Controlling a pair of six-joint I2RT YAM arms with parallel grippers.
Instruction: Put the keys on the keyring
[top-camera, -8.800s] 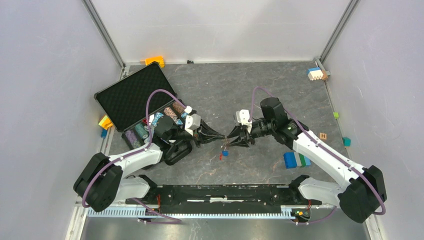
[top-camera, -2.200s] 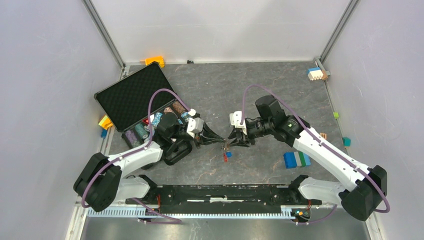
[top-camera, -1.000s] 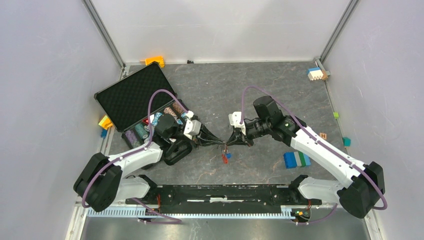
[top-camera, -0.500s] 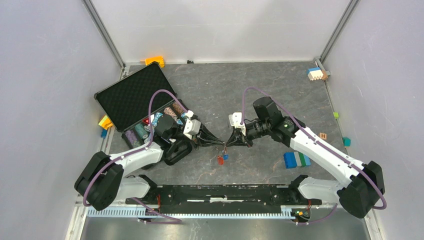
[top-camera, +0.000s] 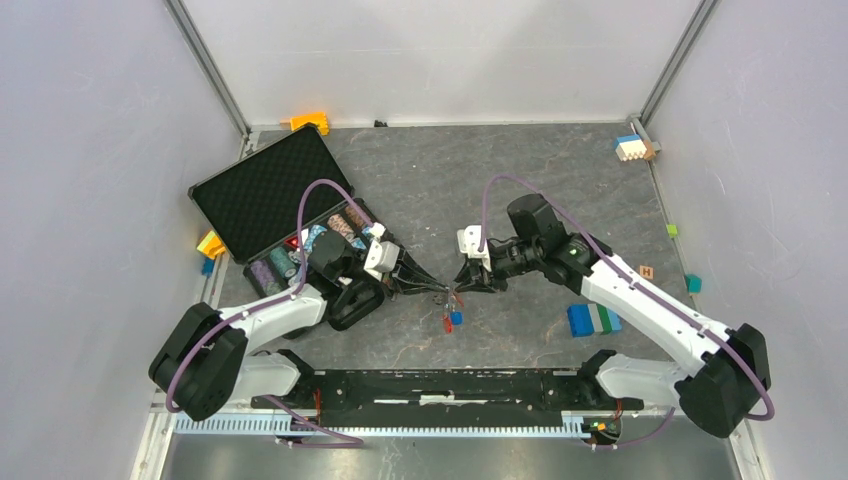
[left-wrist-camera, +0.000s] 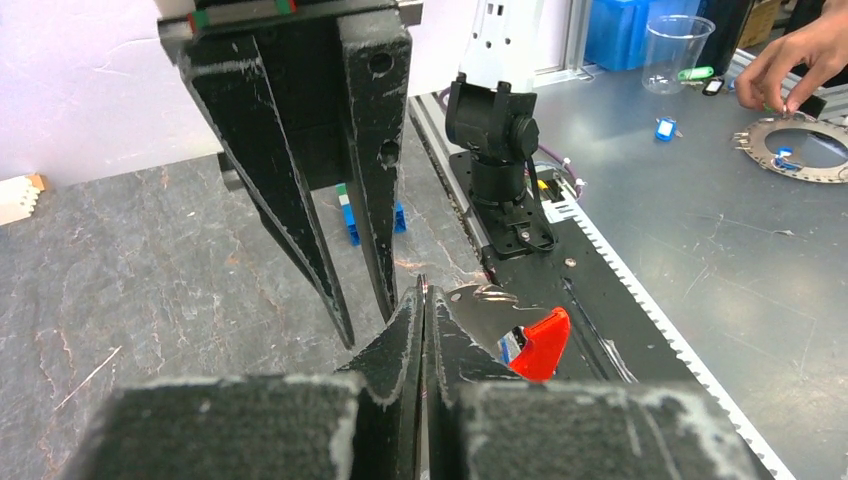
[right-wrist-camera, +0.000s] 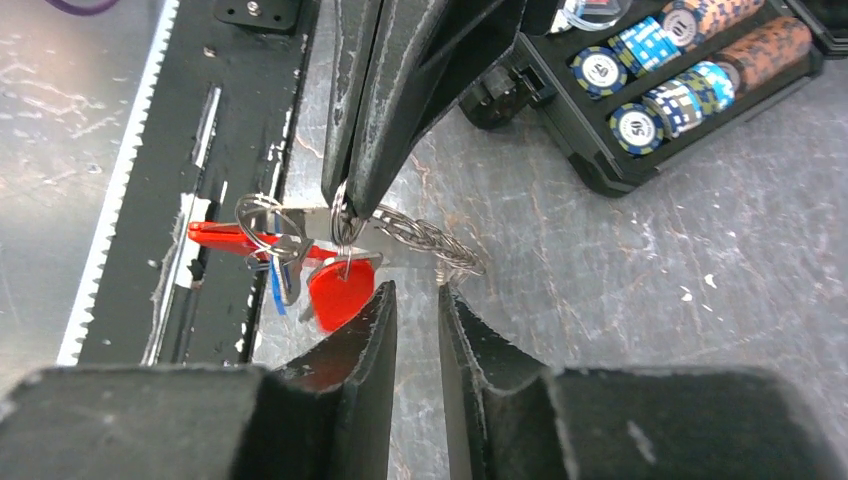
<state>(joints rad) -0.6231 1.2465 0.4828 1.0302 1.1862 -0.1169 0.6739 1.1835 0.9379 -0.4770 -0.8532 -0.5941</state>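
An open black foam-lined case (top-camera: 260, 195) lies left of the jaws, with rows of striped poker chips (top-camera: 338, 226) in its tray. Well right of the jaws sits a blue, green and white plastic brick cluster (top-camera: 593, 319). An orange plastic brick (top-camera: 311, 122) lies far beyond them.

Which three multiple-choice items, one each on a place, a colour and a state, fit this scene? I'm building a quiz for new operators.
1. The chip case lies on the table's: A) left side B) right side C) near edge.
2. The key head nearest the right jaws is: A) green B) red C) yellow.
3. The left jaws are: A) wide open B) holding a chip C) shut on the keyring.

A, the case sits by the left wall. B, a red head hangs just ahead of the right jaws. C, the left jaws meet with no gap and pinch the keyring.
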